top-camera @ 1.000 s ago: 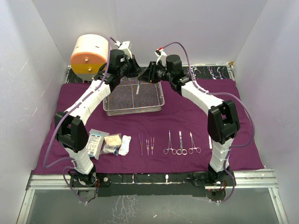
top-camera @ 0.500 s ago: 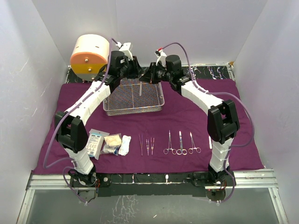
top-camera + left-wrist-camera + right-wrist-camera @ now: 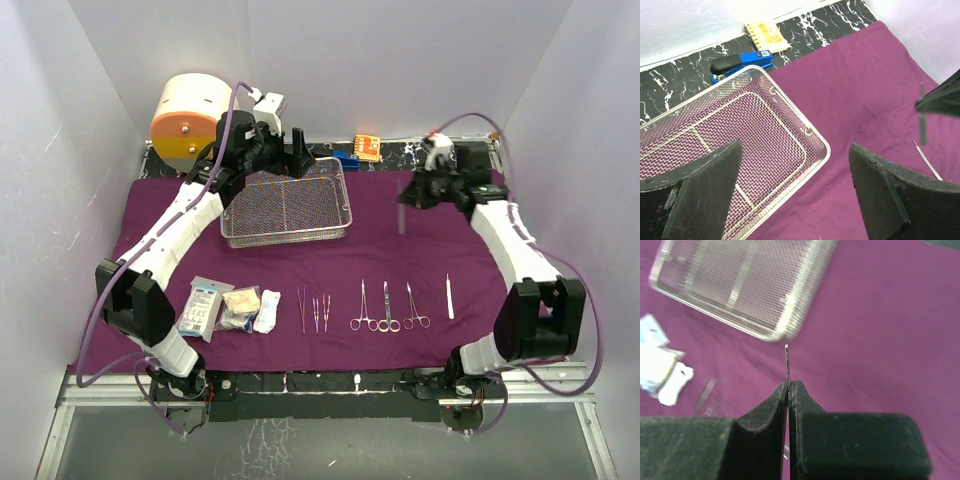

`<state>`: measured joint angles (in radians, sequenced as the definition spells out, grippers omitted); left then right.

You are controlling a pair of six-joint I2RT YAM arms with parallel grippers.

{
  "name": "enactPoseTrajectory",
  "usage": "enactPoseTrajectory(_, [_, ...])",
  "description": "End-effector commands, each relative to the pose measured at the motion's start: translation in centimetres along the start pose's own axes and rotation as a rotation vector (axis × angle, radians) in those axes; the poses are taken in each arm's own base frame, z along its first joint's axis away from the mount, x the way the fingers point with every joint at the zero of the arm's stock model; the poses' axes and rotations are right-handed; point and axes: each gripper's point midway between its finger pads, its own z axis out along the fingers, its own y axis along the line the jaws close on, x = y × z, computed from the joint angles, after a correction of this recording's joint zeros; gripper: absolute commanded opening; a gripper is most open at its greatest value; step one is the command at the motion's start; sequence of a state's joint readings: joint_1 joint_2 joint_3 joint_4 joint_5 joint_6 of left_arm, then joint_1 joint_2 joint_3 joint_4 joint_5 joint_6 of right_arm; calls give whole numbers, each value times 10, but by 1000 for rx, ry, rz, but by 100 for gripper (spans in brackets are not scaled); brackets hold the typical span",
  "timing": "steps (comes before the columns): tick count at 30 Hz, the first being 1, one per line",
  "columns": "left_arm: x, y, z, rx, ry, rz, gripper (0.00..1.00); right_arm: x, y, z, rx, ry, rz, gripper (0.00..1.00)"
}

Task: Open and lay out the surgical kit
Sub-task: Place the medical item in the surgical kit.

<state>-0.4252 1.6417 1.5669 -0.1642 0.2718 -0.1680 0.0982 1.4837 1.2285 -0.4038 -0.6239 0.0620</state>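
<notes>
From the overhead camera I see the purple cloth (image 3: 400,260) spread flat. The wire-mesh tray (image 3: 287,212) sits toward its far edge, left of centre; my left gripper (image 3: 280,165) hangs over the tray's far rim, jaws wide with nothing between them; my right gripper (image 3: 412,195) is above the far right part of the cloth, pinched on a slim steel instrument (image 3: 401,218) that hangs straight down. Along the near edge lies a row: a printed packet (image 3: 205,305) and gauze (image 3: 245,305) at the left; three tweezers (image 3: 315,312) near the middle; three ring-handled forceps (image 3: 387,310) to their right; a scalpel (image 3: 449,297) last. Beyond the far edge I see a cream-and-orange drum (image 3: 190,120) at the left corner, then a blue stapler (image 3: 347,158) and an orange notepad (image 3: 367,147).

On the left wrist camera, both fingers (image 3: 705,200) stand far apart over the tray's corner; the stapler lies just outside the rim; the held instrument dangles at the right of the view, above the scalpel on the cloth.

On the right wrist camera, the jaws are closed tight on the instrument, its tip poking past the fingertips; the tray is blurred at top left, and white packets are blurred at the left.
</notes>
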Motion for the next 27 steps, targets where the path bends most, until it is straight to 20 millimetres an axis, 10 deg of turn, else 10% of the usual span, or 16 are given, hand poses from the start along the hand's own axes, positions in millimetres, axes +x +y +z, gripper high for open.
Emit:
enactPoseTrajectory(1, [-1,-8,-17,34,-18,68,86,57,-47,-72,144,180,-93,0])
enactPoseTrajectory(12, [8,-7,-17,41,-15,73,88,143,-108,-150,328,391,42,0])
enactPoseTrajectory(27, [9,-12,-16,65,-16,73,88,208,-127,-129,242,605,398,0])
